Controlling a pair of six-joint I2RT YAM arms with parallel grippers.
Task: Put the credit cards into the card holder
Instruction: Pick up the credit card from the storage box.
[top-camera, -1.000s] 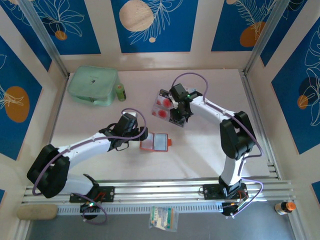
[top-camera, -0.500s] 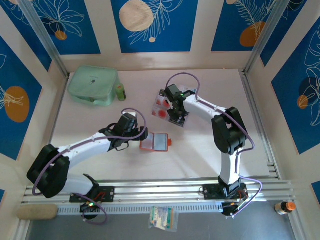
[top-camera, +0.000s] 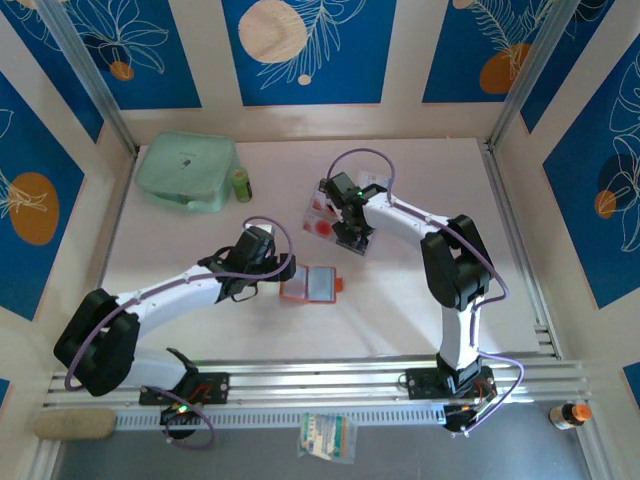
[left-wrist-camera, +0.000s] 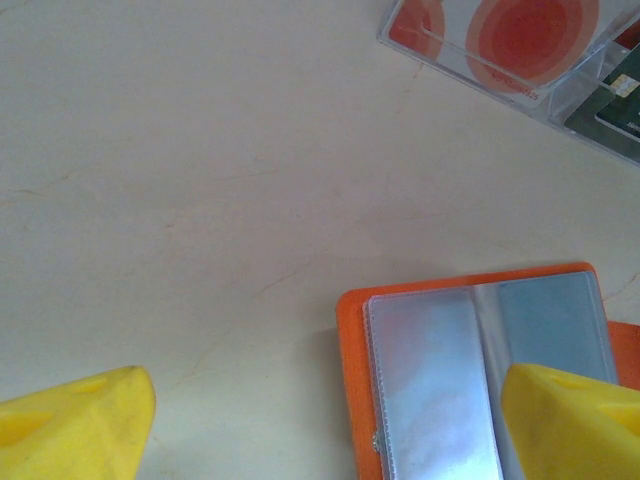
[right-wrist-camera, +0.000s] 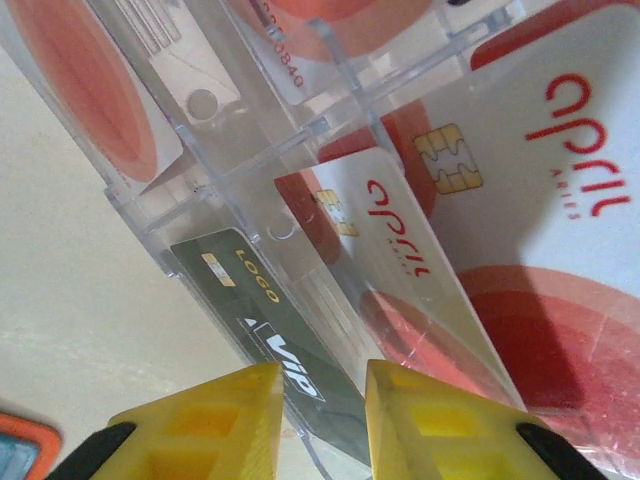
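Pickup of a card is the step we judge to be in hand. The right gripper (right-wrist-camera: 320, 385) is down at the clear tray (right-wrist-camera: 150, 200) that holds the credit cards (right-wrist-camera: 560, 200), towards the far middle of the desk (top-camera: 400, 290). Its yellow jaws stand nearly together with only a narrow slit between them. One white card (right-wrist-camera: 400, 270) leans tilted in its compartment just ahead of them. A dark green card (right-wrist-camera: 270, 330) lies flat under the tips and shows through the slit. We cannot tell whether the jaws pinch either card yet.

The card holder (top-camera: 312, 285) lies open on the desk, nearer the arms and well apart from the tray. The left gripper (left-wrist-camera: 322, 400) hovers at it with jaws spread wide and nothing between them. One yellow tip is over bare desk and the other over the holder's right page.

The next move, as we see it, calls for a firm pinch on one thin card edge. The card must then lift straight out, clear of the tray's dividers. After that comes the carry to the holder, which the left jaws may need to steady.

The holder is bright orange, with clear plastic sleeves facing up, one silvery and one bluish. The cards are pale with big red rounds, a gold chip and red lettering.
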